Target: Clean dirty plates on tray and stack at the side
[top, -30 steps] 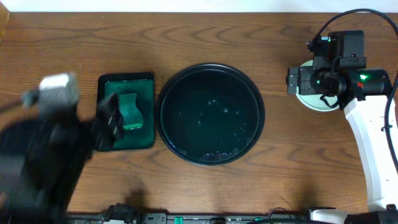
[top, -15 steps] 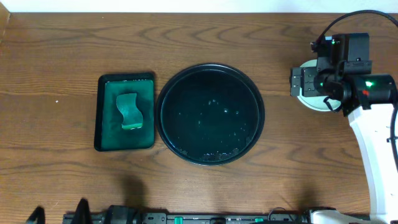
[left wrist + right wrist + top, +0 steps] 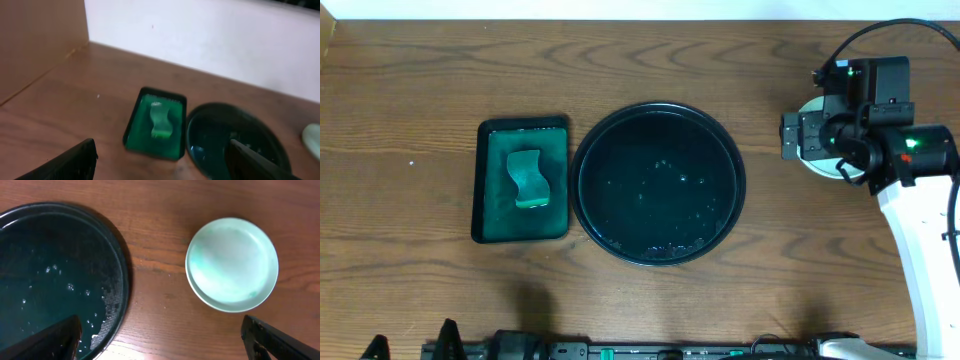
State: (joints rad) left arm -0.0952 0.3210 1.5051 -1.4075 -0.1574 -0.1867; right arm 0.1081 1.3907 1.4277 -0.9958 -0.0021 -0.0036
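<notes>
While the tray (image 3: 658, 183) sits on the table (image 3: 420, 60) bare of crockery (only droplets glisten), the plates (image 3: 823, 168) lie well to its right, half hidden beneath the right pincer (image 3: 792, 136) — the job looks all but finished.

Left wrist view: the left pincer (image 3: 162, 150) is spread wide and empty, with the sponge (image 3: 161, 122) in its green tray (image 3: 132, 135) far below.

Right wrist view: the right pincer gapes, gripping nothing. The plates lie flat beside the tray, hollow side up — round, so no long axis. How many are stacked I cannot tell. There is a faint teal tinge on the top one.
</notes>
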